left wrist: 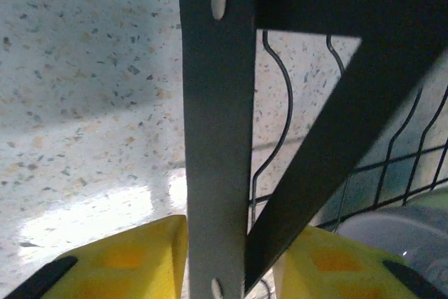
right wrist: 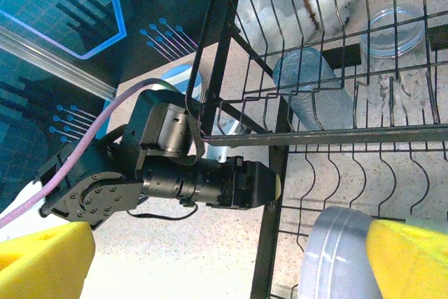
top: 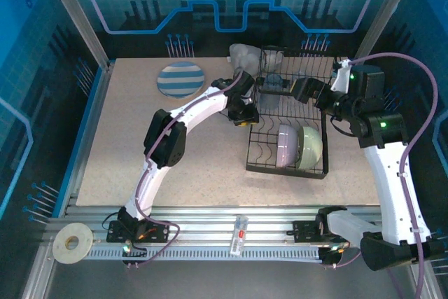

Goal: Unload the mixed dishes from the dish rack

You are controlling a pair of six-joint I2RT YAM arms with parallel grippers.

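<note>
holding job: left gripper [left wrist: 231,264] sits at the left upright of the dish rack [top: 283,171]. yellow pads [left wrist: 133,257] are either side of the post & v. close to it; can't tell if they actually pinch it.
right gripper [right wrist: 227,260]: jaws wide open, nothing in them, hovering at the right side of the rack's upper basket.
upper basket: clear cup [right wrist: 315,96] lying on its side on the grid; 2nd clear cup [right wrist: 395,29] near it, mouth toward the right wrist cam.
lower tier: lavender bowl [top: 287,146] & pale green bowl [top: 311,146] stand on edge, side by side, at the near end of the slots.
already out: striped plate [top: 180,80] flat on the bench [top: 126,152], far left, well apart from the rack.
step (my read): left grips the rack's post & pulls the rack a little to the left, right stays waiting.
do it well, left: get the grip square on the post, not the diagonal brace. firm, not bending. pull gently so the rack can't tip.
do it well, right: keep still and clear of the rack while it moves.
risk: cup rolls on the grid; rack stops short if left lets go early.
</note>
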